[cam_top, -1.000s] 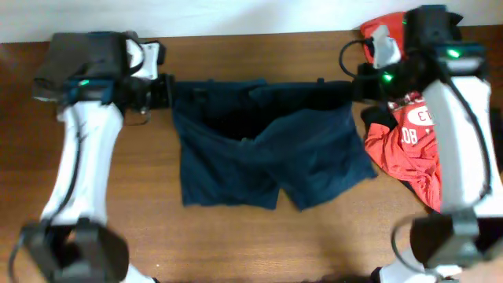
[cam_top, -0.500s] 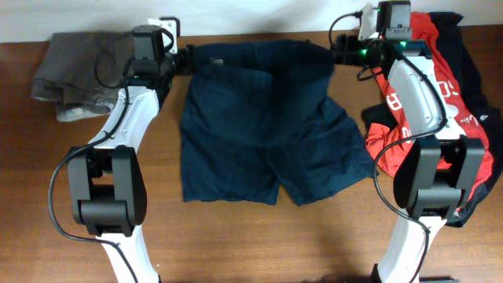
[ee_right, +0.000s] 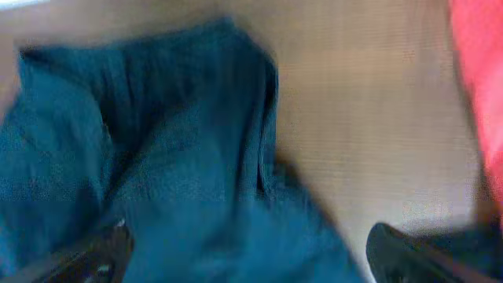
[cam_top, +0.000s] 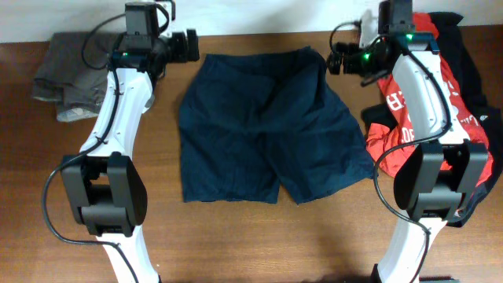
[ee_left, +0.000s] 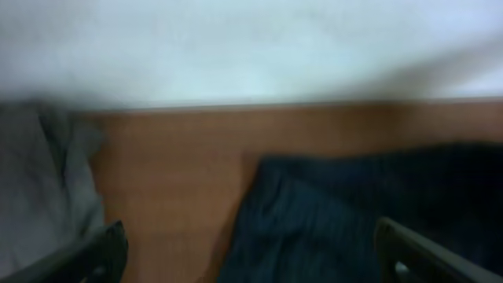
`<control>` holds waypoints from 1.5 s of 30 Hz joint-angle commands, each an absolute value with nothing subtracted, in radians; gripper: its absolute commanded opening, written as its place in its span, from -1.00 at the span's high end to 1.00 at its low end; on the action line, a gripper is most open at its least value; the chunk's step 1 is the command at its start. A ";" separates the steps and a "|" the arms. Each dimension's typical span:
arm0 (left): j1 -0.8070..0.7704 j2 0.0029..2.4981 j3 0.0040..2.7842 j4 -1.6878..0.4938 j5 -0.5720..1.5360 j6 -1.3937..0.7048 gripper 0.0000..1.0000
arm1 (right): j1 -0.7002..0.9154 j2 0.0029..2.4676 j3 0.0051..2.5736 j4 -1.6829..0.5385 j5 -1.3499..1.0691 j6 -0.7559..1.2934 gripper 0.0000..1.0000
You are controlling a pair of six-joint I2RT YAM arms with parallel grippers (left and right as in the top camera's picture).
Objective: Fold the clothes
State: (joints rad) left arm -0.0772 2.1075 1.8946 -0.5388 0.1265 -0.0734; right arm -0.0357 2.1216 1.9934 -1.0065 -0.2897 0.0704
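Left pincer and right pincer wide, empty, beside soft creased navy shorts.

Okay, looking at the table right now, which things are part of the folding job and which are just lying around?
In the folding job:
- shorts, spread flat mid-table
- left gripper and right gripper, both open beside the top corners

Lying about:
- grey garment, bunched at the left
- red jersey and black garment, heaped at the right

These are clothes too, but they are not part of the folding.
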 commanded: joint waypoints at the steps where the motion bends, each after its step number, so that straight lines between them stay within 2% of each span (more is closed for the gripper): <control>1: -0.079 2.100 1.899 -0.657 0.146 -0.052 -0.98 | -0.031 2.081 2.014 -1.121 -0.283 0.030 -0.98; 5: -0.081 2.100 1.899 -0.896 0.169 -0.052 -0.98 | -0.033 2.081 2.014 -1.272 -0.242 0.030 -0.98; 12: -0.081 2.057 1.899 -1.178 0.180 -0.052 -0.98 | -0.033 2.028 2.014 -1.352 -0.242 0.030 -0.97; 19: -0.099 1.913 1.899 -1.374 0.158 -0.052 -0.98 | -0.012 1.876 2.013 -1.497 -0.229 0.038 -0.98; 24: -0.138 1.867 1.891 -1.461 0.150 -0.057 -0.98 | 0.055 1.792 1.976 -1.570 -0.100 0.106 -0.98; 30: -0.201 1.862 1.721 -1.397 0.149 -0.068 -0.98 | 0.111 1.749 1.848 -1.557 -0.028 0.152 -0.99; 35: -0.223 1.862 1.484 -1.249 0.152 -0.083 -0.83 | 0.112 1.748 1.669 -1.468 -0.038 0.156 -0.86; 41: -0.226 1.862 1.291 -1.108 0.152 -0.119 -0.79 | 0.112 1.749 1.520 -1.346 -0.086 0.155 -0.85; 42: -0.226 1.862 1.267 -1.083 0.152 -0.119 -0.66 | 0.112 1.749 1.508 -1.332 -0.086 0.155 -0.85; 45: -0.226 1.862 1.195 -1.003 0.151 -0.119 -0.63 | 0.112 1.749 1.495 -1.314 -0.086 0.155 -0.85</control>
